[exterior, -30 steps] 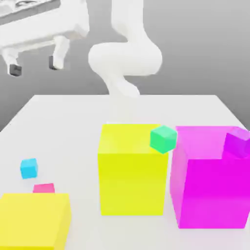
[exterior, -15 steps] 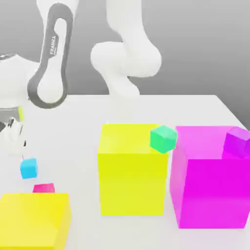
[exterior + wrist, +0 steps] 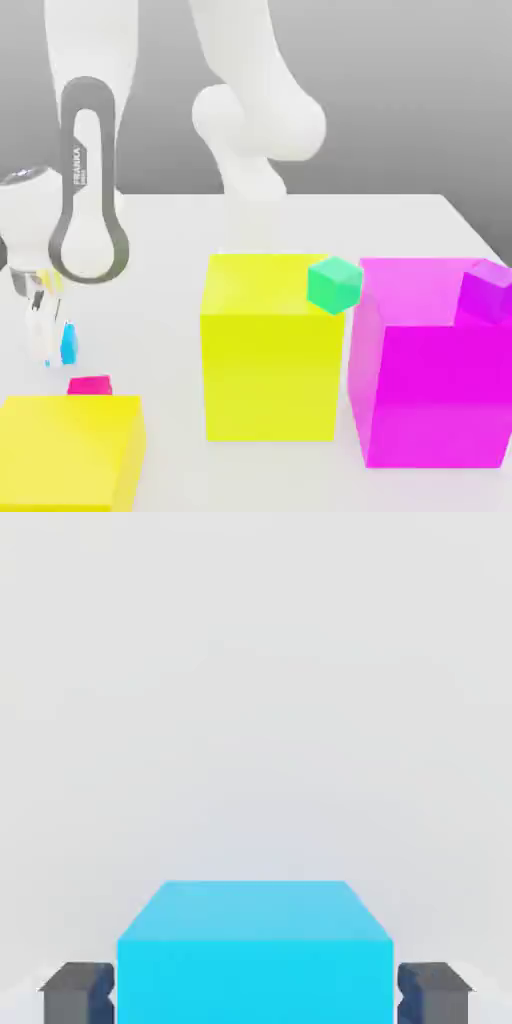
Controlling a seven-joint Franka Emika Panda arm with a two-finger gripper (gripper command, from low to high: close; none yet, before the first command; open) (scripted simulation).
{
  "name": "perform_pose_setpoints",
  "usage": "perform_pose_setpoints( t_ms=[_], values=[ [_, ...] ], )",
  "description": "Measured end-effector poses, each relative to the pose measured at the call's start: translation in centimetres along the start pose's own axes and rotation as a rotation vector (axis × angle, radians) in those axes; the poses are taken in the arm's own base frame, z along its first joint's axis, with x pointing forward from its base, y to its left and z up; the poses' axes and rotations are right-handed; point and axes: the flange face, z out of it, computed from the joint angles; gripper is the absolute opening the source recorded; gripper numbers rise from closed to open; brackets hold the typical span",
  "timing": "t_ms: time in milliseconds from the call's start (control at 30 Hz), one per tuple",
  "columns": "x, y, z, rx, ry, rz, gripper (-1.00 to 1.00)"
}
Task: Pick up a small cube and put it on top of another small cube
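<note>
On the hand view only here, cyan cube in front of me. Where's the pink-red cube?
Observer: In the exterior view, the pink-red cube is partly hidden behind the low yellow block.
Operator: Tall blocks, which side of the cyan cube?
Observer: Both the tall yellow block and the magenta block stand to the exterior view's right of the cyan cube.
Operator: Any other small cubes?
Observer: A green cube, seen across the tall yellow block's upper right corner; what it rests on, I can't tell.
</note>
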Motion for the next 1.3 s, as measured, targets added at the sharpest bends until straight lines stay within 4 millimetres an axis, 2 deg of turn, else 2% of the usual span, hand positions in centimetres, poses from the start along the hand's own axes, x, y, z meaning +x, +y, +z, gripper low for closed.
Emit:
perform_pose_setpoints(
  t_ms=[100,367,533,800,1000,1033,1100,1200,1233,1300],
  values=[
    [0.0,0.0,0.0,0.000,0.000,0.000,-1.00],
    [0.3,-0.4,-4.2,0.007,0.010,-0.004,-1.00],
    [-0.3,-0.2,-6.3,0.001,-0.003,-0.024,-1.00],
    [-8.3,-4.4,-8.9,0.003,-0.028,-0.653,-1.00],
    [-14.4,-6.4,-11.5,0.003,-0.012,-1.149,-1.00],
    [-15.2,-6.6,-11.5,0.002,-0.008,-1.208,-1.00],
    [-16.0,-6.8,-10.1,0.003,-0.006,-1.255,-1.00],
    [-15.3,-6.9,-7.0,0.002,-0.005,-1.248,-1.00],
    [-15.3,-6.8,-6.1,0.001,-0.004,-1.247,1.00],
    [-15.3,-6.8,-6.1,0.001,-0.004,-1.247,1.00]
  ],
)
